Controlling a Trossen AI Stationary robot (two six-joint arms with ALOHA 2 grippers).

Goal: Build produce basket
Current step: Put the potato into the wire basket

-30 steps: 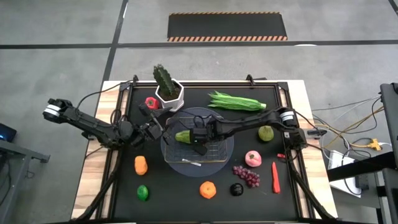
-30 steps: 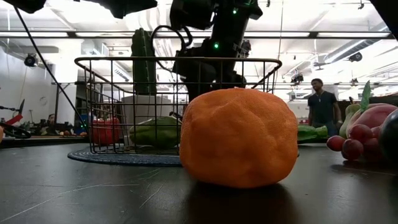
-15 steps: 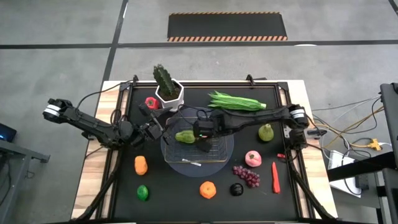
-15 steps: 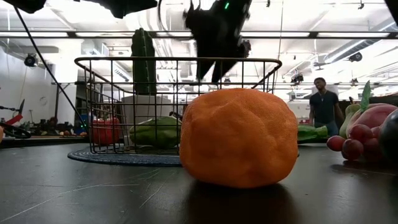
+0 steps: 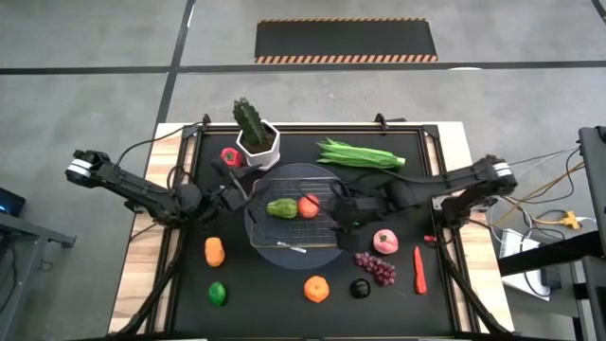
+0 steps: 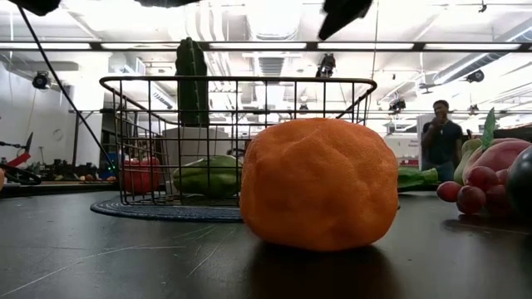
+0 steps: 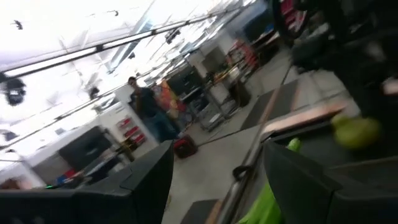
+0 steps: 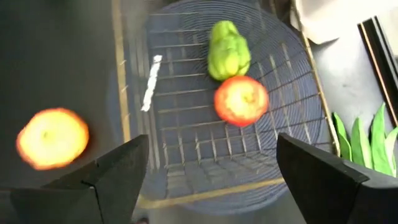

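- High view, left of the shallow silver wire-mesh basket (image 5: 301, 214): left gripper (image 5: 230, 197) waiting, finger spread impossible to tell.
- Inside basket: green pepper (image 5: 281, 208), red apple (image 5: 309, 206); could roll if jostled.
- Right of basket: right gripper (image 5: 341, 216), fingers spread wide, empty; could snag rim.

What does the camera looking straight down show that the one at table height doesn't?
Only the high view shows both arms: the left gripper beside the basket, the right gripper at its other side, fingers open, plus the grapes, red chili and bean bunch.

Only the low view shows a person in the room behind.

Both show the basket holding a green vegetable, the cactus and the orange.
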